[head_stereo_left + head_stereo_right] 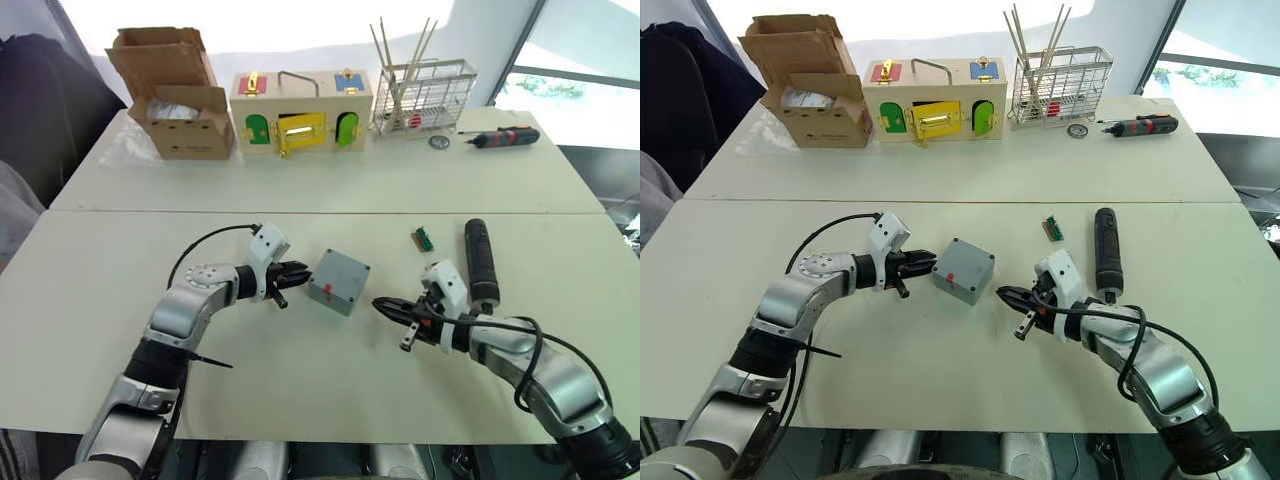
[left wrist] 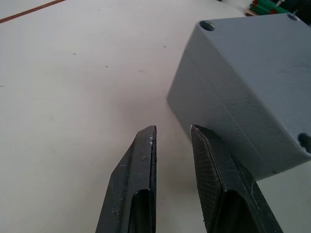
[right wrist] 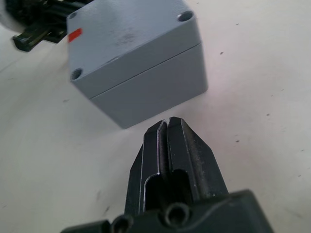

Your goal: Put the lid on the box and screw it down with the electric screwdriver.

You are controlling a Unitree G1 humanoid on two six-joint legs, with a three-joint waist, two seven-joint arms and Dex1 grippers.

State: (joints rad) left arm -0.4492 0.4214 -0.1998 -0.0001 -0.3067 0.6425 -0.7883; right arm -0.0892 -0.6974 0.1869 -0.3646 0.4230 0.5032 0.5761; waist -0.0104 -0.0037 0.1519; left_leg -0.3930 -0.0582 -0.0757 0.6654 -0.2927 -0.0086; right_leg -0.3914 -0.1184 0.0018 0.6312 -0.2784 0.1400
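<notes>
Grey matte plastic, the square box (image 1: pixel 339 281) sits mid-table with its flat lid (image 3: pixel 127 30) already seated, corner holes showing. We flank it: our left gripper (image 2: pixel 174 141) barely parted, our right gripper (image 3: pixel 167 127) pinched closed, both empty. The thick black cylindrical electric screwdriver (image 1: pixel 481 262) lies untouched, near our right arm.

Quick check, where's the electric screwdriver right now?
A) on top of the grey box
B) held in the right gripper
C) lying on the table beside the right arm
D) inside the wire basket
C: the electric screwdriver lies flat on the table beside the right arm, apart from the right gripper, whose fingers are shut and empty and point at the box.
</notes>
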